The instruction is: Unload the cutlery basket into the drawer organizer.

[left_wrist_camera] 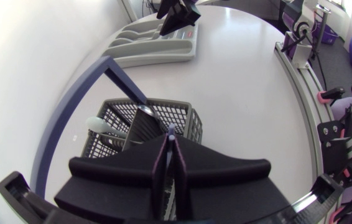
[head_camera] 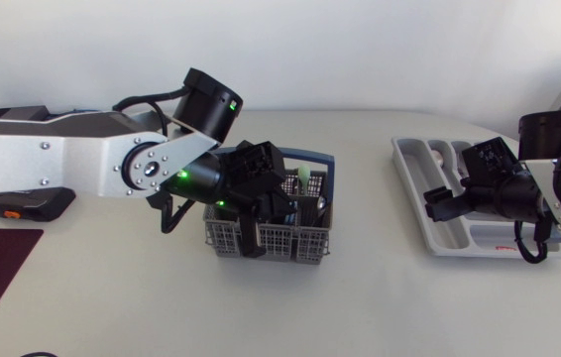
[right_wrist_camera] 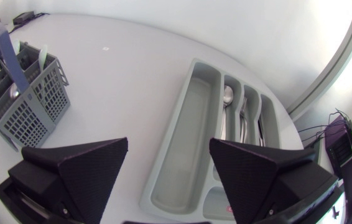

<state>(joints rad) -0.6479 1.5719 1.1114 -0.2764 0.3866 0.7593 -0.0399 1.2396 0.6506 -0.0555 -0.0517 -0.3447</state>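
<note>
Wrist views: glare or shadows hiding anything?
Left wrist view: white table glares bright beside the grey mesh plastic cutlery basket; matte black left claw reads as dark mass. Right wrist view: pale grey plastic drawer organizer evenly lit, fisheye bows its sides.

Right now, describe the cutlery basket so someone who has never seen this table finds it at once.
On the white table, look near the middle, under the left arm's hand, which is shut on a thin utensil. The cutlery basket is the upright grey box with gridded walls and a blue arched handle; the drawer organizer to the right is a flat, solid-walled tray.
</note>
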